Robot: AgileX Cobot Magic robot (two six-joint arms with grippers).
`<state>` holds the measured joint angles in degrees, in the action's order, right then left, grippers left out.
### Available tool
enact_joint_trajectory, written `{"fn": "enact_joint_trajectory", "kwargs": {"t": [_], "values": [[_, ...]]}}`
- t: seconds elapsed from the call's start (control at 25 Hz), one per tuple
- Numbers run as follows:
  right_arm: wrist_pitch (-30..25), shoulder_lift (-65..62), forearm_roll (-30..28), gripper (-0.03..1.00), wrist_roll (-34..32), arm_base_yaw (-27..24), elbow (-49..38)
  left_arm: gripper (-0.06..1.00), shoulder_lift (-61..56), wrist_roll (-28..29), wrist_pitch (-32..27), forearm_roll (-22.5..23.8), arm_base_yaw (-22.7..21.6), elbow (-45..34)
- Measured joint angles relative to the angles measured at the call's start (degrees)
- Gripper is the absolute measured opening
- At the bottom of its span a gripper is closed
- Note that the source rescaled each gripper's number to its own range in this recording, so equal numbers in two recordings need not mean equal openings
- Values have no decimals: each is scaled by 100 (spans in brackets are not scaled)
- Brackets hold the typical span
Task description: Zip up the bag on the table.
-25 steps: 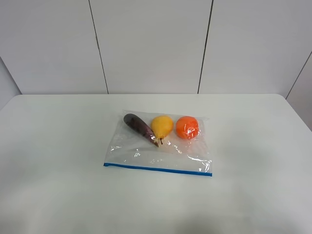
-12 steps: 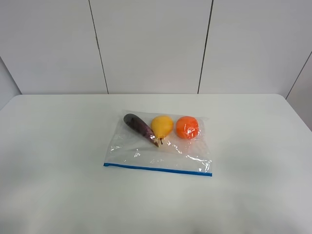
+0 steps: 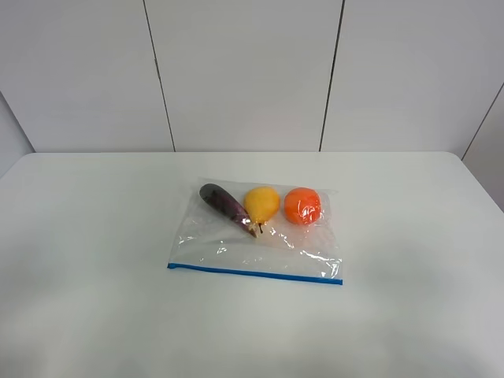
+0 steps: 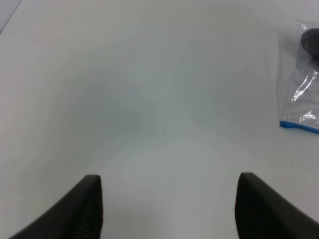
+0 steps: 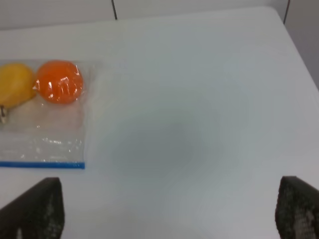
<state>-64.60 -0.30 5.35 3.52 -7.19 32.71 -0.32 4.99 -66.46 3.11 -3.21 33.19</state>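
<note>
The clear plastic bag [image 3: 260,244] lies flat in the middle of the white table [image 3: 94,236]. Its blue zipper strip [image 3: 254,273] runs along the near long edge. Inside are a dark eggplant [image 3: 226,207], a yellow pear [image 3: 262,204] and an orange [image 3: 302,205]. Neither gripper shows in the high view. My left gripper [image 4: 169,209] is open and empty over bare table, with the bag's corner [image 4: 301,107] off to one side. My right gripper [image 5: 169,211] is open and empty, with the bag's orange end [image 5: 59,88] off to its side.
A pale panelled wall [image 3: 244,71] stands behind the table. The table's right back corner [image 5: 271,12] and edge show in the right wrist view.
</note>
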Motion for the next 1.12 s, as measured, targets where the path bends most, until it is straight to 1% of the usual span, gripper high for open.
{"fn": "enact_joint_trajectory", "kwargs": {"t": [0.12,0.28,1.12], "values": [[-13,0,-23,100,0,0,-222,69,0,0,0,0,0,0],[22,-7,-50,98,-7,0,-248,69,0,0,0,0,0,0],[28,-7,-57,98,-14,0,-248,69,0,0,0,0,0,0]]}}
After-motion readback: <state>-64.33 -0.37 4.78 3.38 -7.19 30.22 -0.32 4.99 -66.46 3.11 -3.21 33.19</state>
